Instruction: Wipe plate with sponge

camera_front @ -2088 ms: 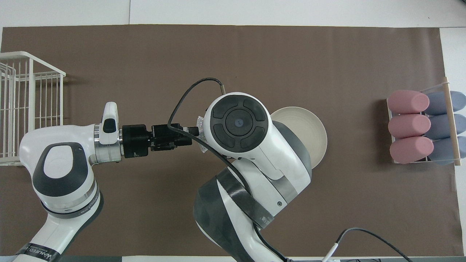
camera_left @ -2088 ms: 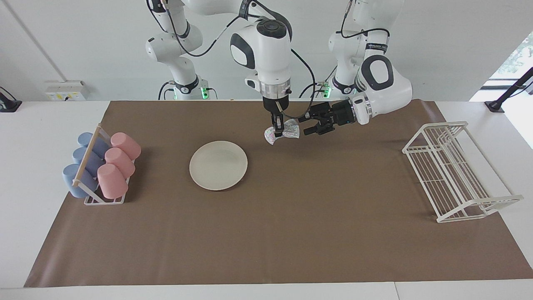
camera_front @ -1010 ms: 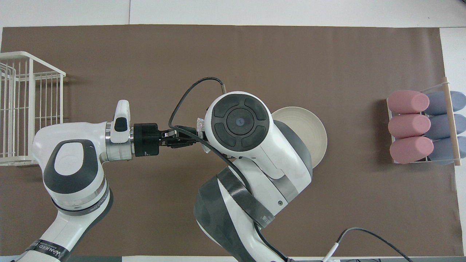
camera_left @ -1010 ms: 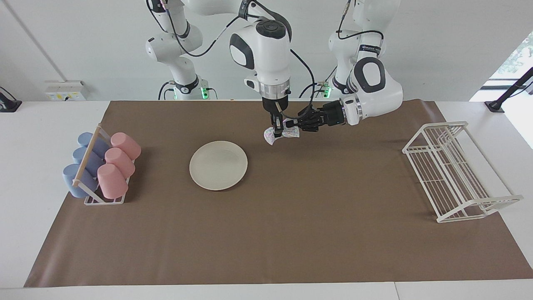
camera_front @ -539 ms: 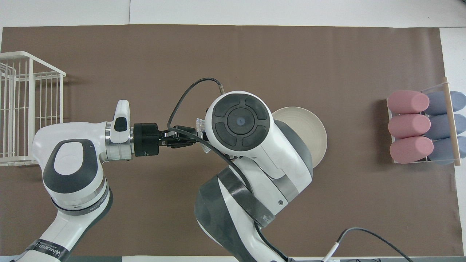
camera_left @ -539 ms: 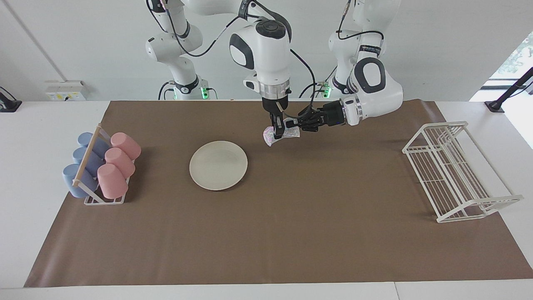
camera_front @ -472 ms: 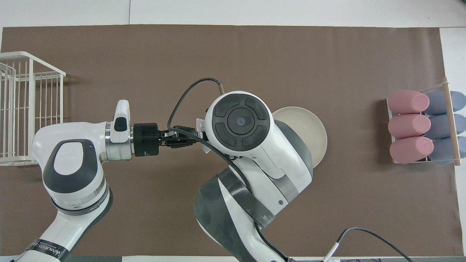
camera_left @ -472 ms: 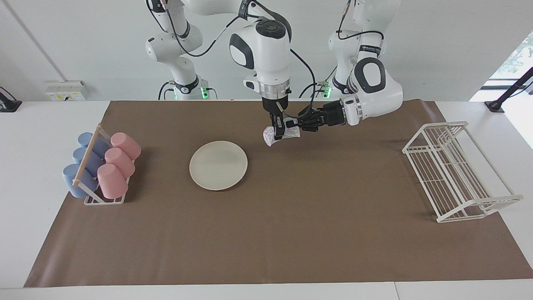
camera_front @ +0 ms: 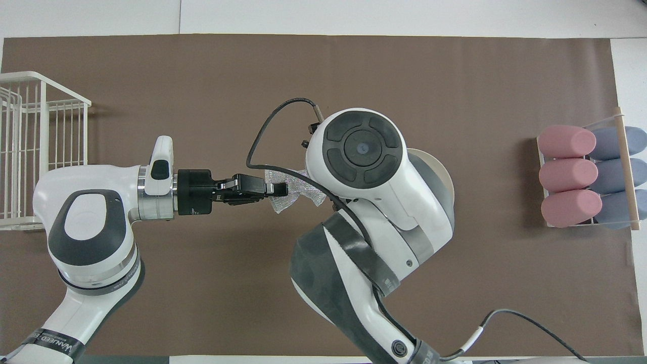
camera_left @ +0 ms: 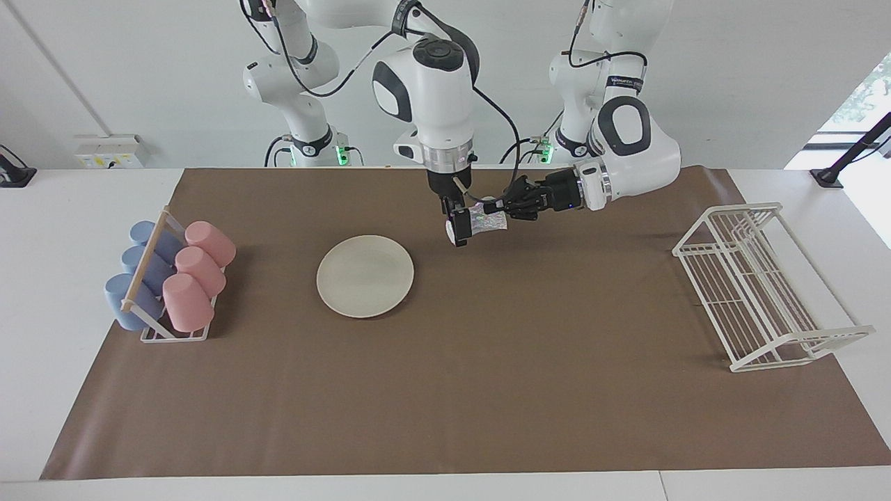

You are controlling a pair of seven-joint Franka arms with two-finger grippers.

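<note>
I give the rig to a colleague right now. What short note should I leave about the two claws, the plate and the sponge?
Left claw: shut on the silvery-grey glittery mesh sponge, held in the air over the brown table mat.
Right claw: at the sponge's other end; open or shut cannot be told.
Round cream-white plate: flat on the mat, nothing touching it.
Done: sponge lifted off the table.
Left: bring the sponge onto the plate and wipe it.

Only readable bit I can spot is white lettering on a dark band [camera_front: 53, 346] round the left arm, something like "WANJEED". Nothing else legible.
</note>
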